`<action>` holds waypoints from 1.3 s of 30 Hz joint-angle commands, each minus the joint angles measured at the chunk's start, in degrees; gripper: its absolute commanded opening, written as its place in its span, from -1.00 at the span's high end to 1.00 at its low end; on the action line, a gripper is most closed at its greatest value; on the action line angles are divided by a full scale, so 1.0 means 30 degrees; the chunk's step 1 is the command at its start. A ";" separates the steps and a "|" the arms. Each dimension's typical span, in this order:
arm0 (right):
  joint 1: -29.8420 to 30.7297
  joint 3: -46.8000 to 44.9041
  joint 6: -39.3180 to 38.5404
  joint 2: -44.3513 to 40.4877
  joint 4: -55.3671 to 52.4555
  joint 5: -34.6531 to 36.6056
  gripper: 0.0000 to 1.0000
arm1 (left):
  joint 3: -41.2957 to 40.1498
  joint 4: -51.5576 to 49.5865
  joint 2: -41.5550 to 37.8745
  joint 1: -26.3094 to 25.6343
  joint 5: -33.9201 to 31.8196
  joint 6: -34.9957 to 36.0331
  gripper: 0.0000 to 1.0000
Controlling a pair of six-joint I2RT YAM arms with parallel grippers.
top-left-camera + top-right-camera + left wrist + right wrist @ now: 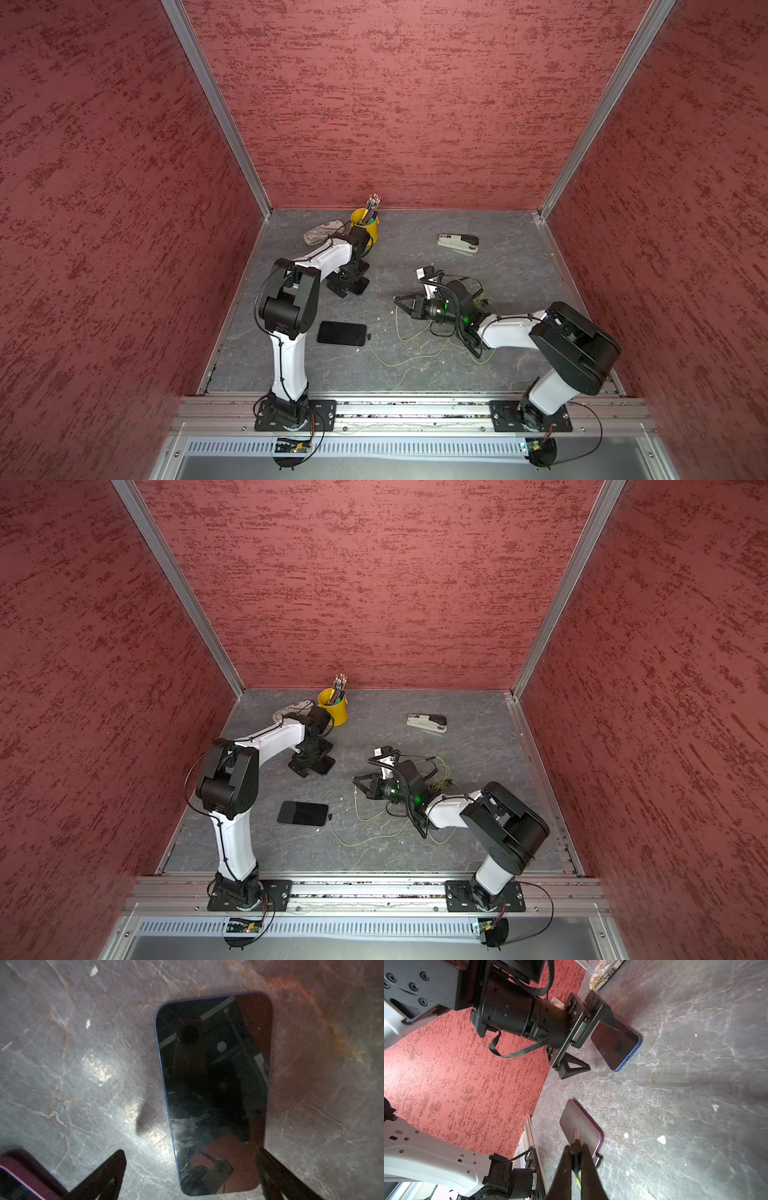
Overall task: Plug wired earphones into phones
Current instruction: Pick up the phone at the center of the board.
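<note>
My right gripper (576, 1148) was pinched together on the small black angled plug (576, 1142) of a thin lime-green earphone cable (578, 1178), a fine pin showing just past the fingertips; in both top views it hung above the grey marbled tabletop (415, 374), well apart from both phones. My left gripper (190, 1151) stood over the flat black blue-edged phone (214, 1093) with its jaws spread wide, 1 finger to each long side; I could not tell whether either touched it. The flat black purple-edged phone (341, 333) lay nearer the arm bases with a second black plug (367, 337) at its short end, so I judged 1 of the 2 sets done and the blue-edged phone the one in hand.

To do it well, I reckoned the left jaws should close on the long sides first; a glossy phone on a smooth tabletop would likely skid under a push. The port (630, 1057) sat in the short end facing my right arm, so the pin ought to come in low, level with the tabletop and in line with the phone's length — then go in slowly, with no sideways load on so thin a pin. The slack of the earphone cable lay looped under my right arm and could snag; I would watch for drag.
</note>
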 commanded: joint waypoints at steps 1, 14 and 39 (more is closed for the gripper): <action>-0.0105 0.0400 -0.0185 0.0243 -0.0150 0.0203 1.00 | 0.0285 -0.0309 0.0511 -0.0098 -0.0372 -0.0273 -0.91; -0.0101 0.0564 -0.0633 0.0199 -0.1019 0.0197 1.00 | 0.1813 -0.0443 0.2112 -0.0179 -0.0196 -0.0001 -0.85; -0.0077 0.0297 0.0368 0.1808 0.0316 0.0441 1.00 | 0.1748 -0.1250 0.2465 -0.0842 0.1001 -0.1498 -0.45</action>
